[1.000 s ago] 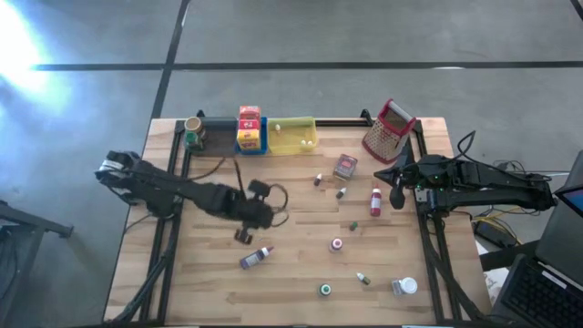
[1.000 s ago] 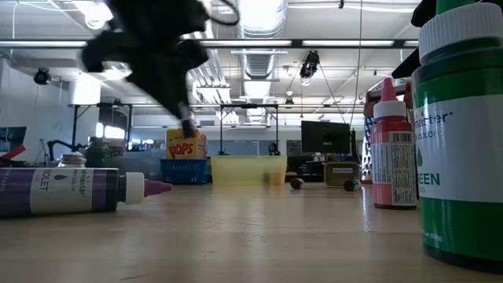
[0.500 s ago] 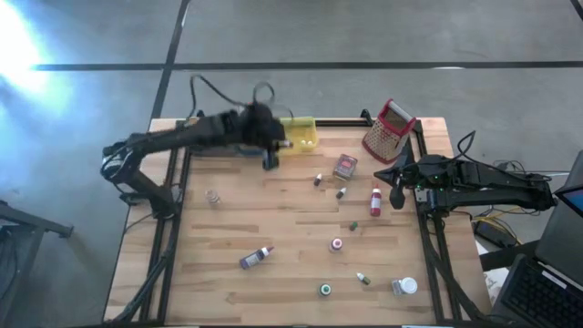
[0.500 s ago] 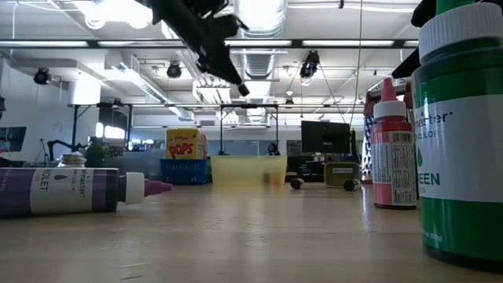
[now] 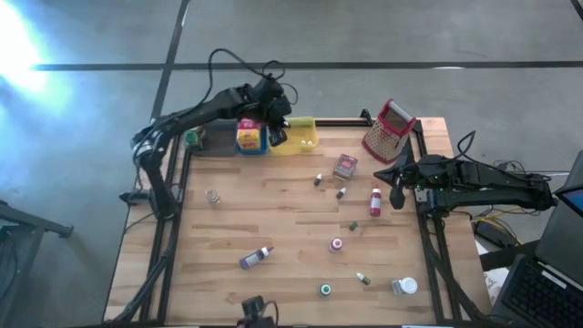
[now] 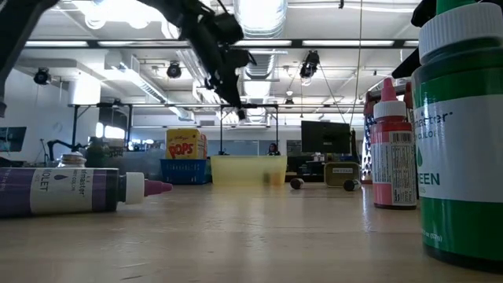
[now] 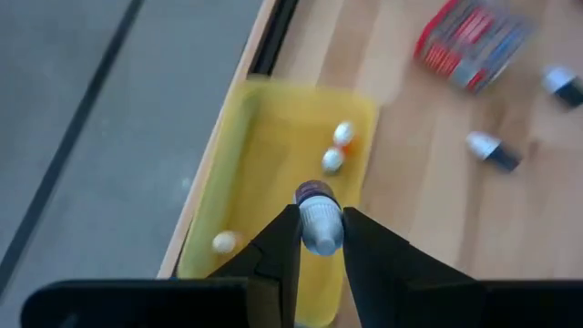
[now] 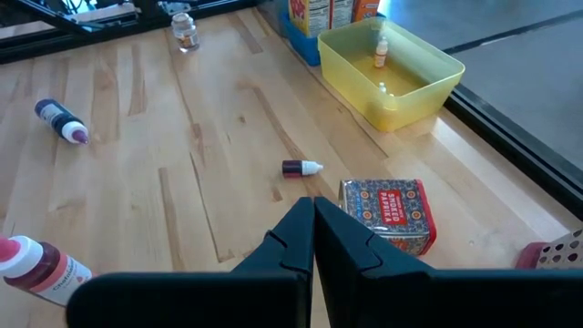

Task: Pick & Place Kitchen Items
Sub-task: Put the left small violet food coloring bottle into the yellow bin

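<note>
The left arm reaches from its base at the table's left edge diagonally up toward the far edge; its left gripper [image 5: 276, 121] hangs in the air over the near-left corner of the yellow tray [image 5: 296, 137], fingers pointing down; the fingers [image 7: 281, 251] are clenched on a small vial [image 7: 319, 221] with a white cap and dark body, held upright between the tips above the tray's floor; three tiny pale items [image 7: 333, 160] already lie in that tray. The right arm lies low along the table's right edge, stretched toward the middle; its right gripper [image 5: 397, 189] is pressed shut with nothing in it, just beside the red bottle [image 5: 375, 202] and near the patterned tin [image 8: 389, 212].

Along the far edge the yellow tray sits touching the blue tray [image 5: 250, 138], which holds a red and yellow box [image 6: 185, 145]; the grater [image 5: 389, 130] stands at the far right corner. Loose items are scattered over the middle and right of the wood: a purple bottle [image 5: 256, 258] lying on its side, a green-capped jar [image 5: 325, 290], a pink-capped jar [image 5: 337, 244], a white-capped jar [image 5: 405, 287] near the front right corner, small vials [image 5: 340, 193] between tin and bottle. A clear jar [image 5: 212, 197] stands alone at left; the wood around it and along the front left lies open.
</note>
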